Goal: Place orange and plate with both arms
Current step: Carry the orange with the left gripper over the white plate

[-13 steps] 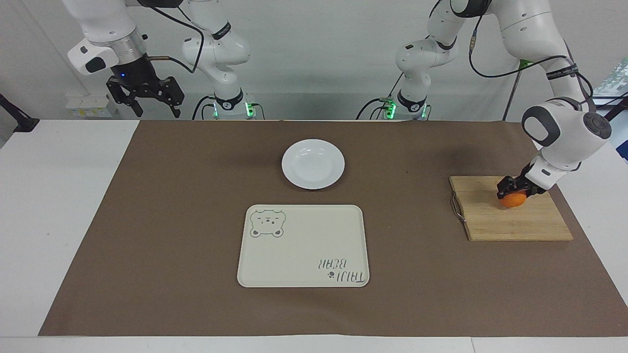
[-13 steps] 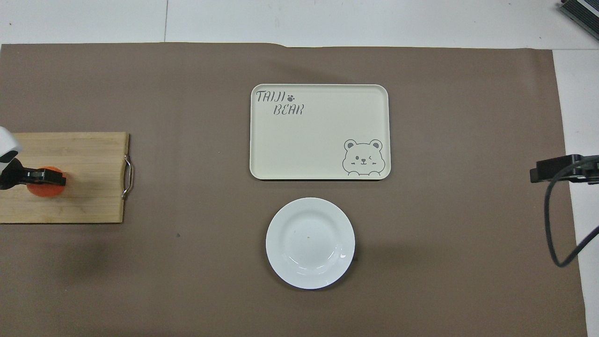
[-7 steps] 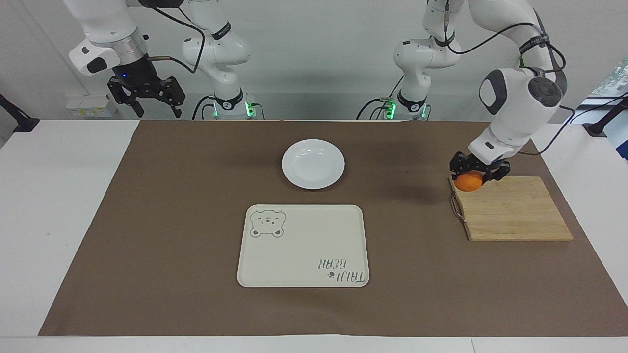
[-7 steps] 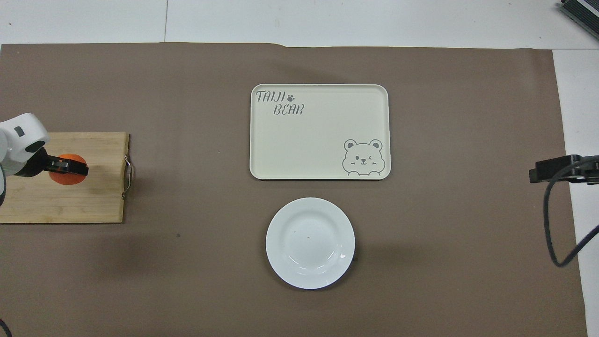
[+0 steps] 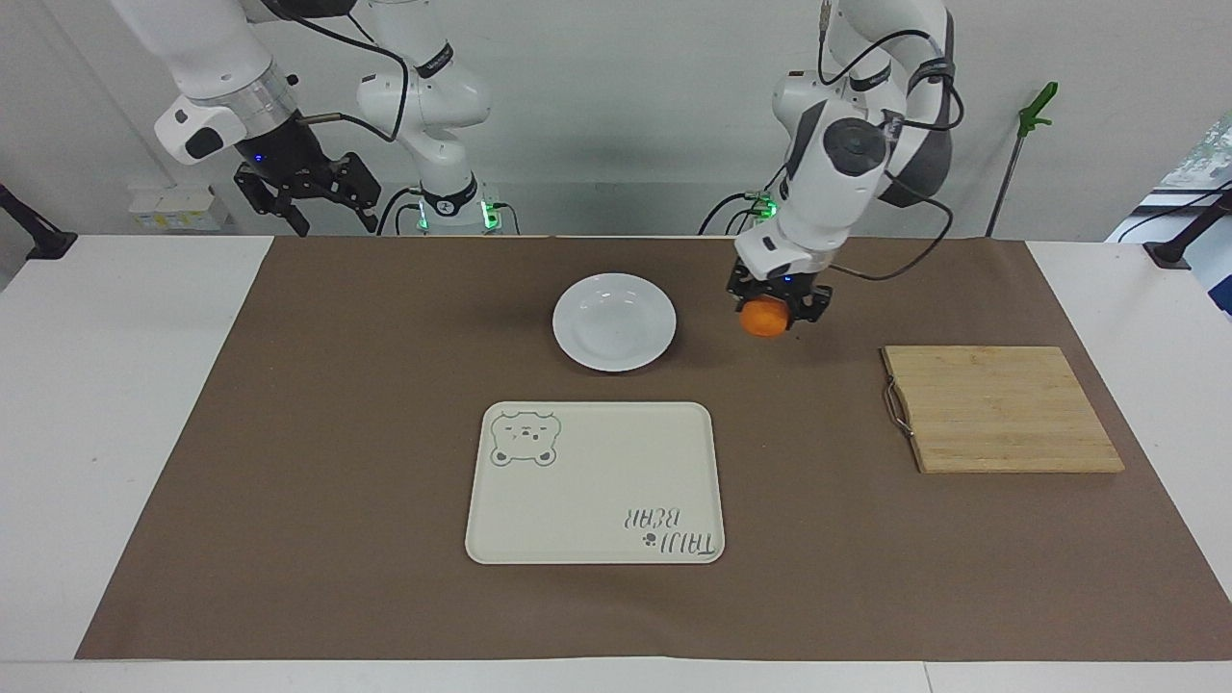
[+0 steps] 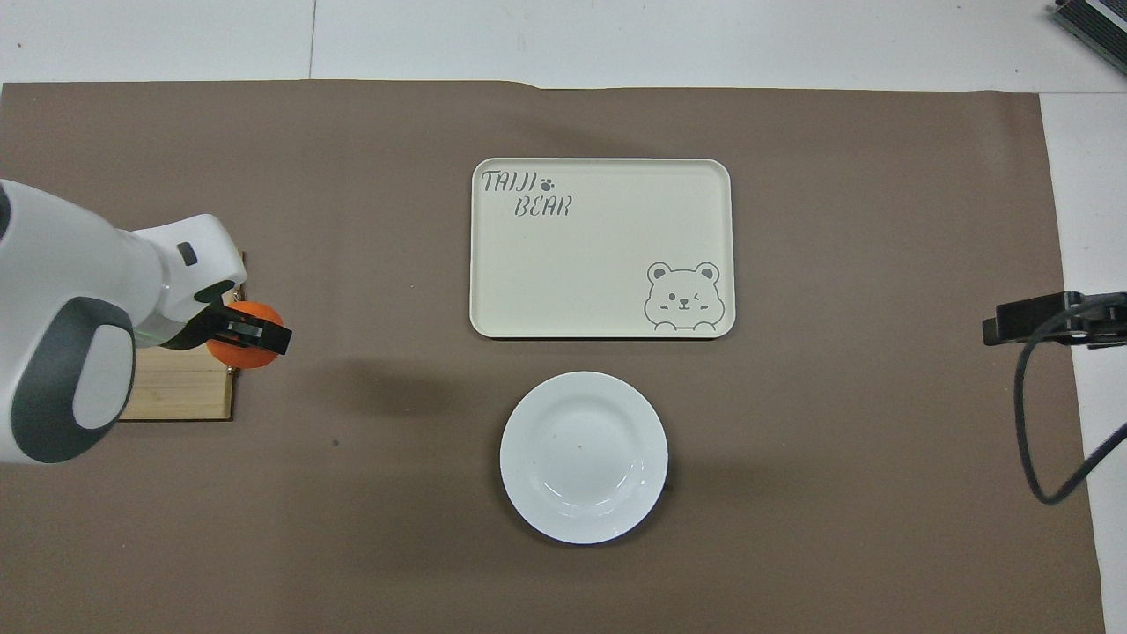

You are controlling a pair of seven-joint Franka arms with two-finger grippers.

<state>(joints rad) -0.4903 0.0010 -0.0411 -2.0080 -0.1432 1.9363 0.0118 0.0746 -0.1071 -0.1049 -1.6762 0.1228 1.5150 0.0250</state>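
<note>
My left pincer (image 5: 767,310) is clamped on the orange (image 5: 763,318), carrying it in the air over the brown mat between the wooden board (image 5: 1001,409) and the plate (image 5: 614,321); in the facing view the fruit hangs at about three o'clock of the plate. My right pincer (image 5: 310,191) waits spread wide and empty, high over the mat's right side. The plate sits bare on the bench, the bear tray (image 5: 595,483) at its six o'clock. I judge the pickup done; setting down the orange and handling the plate remain.
</note>
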